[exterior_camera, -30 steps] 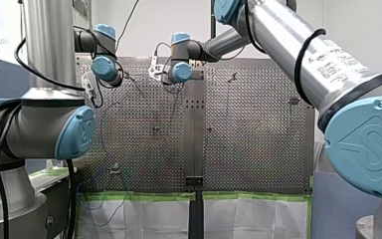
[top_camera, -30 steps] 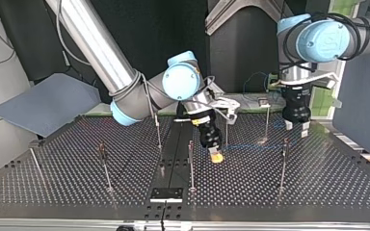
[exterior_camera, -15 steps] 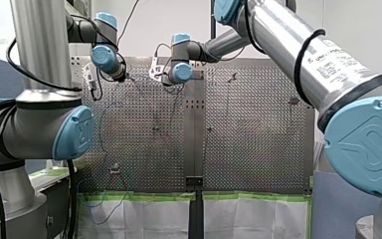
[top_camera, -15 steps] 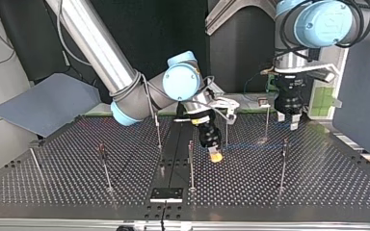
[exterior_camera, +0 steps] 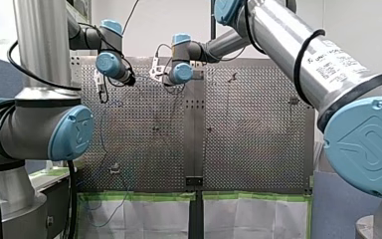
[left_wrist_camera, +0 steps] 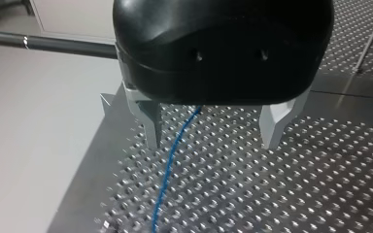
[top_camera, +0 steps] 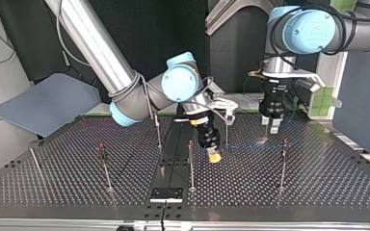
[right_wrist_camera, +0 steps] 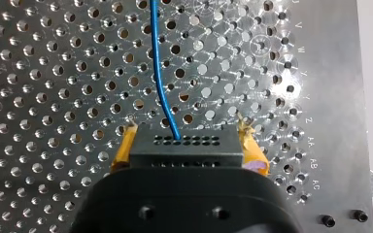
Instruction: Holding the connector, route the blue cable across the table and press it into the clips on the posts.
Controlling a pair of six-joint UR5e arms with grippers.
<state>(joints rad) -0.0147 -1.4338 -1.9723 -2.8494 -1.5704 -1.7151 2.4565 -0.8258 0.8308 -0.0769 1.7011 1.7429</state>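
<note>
My right gripper [right_wrist_camera: 188, 127] is shut on the black connector [right_wrist_camera: 187, 145], which sits between its yellow pads. The blue cable [right_wrist_camera: 161, 92] leaves the connector and runs ahead over the perforated table. In the top view this gripper [top_camera: 214, 156] hovers low near the middle posts, and the cable [top_camera: 250, 145] runs from it toward that view's right. My left gripper [left_wrist_camera: 213, 144] is open, its metal fingers [left_wrist_camera: 151, 127] astride the blue cable [left_wrist_camera: 167, 170] below without touching it. In the top view it [top_camera: 270, 124] hangs by a thin post [top_camera: 267, 126].
Several thin clip posts stand on the perforated table [top_camera: 318, 183], among them one [top_camera: 191, 163] beside my right gripper, one [top_camera: 283, 163] toward the top view's right and one [top_camera: 105, 166] toward its left. A slack cable loop [exterior_camera: 102, 204] hangs over the near edge in the front view.
My left arm has swung toward the top view's middle, bringing its open gripper beside a post. My right gripper has barely shifted and keeps the connector.
</note>
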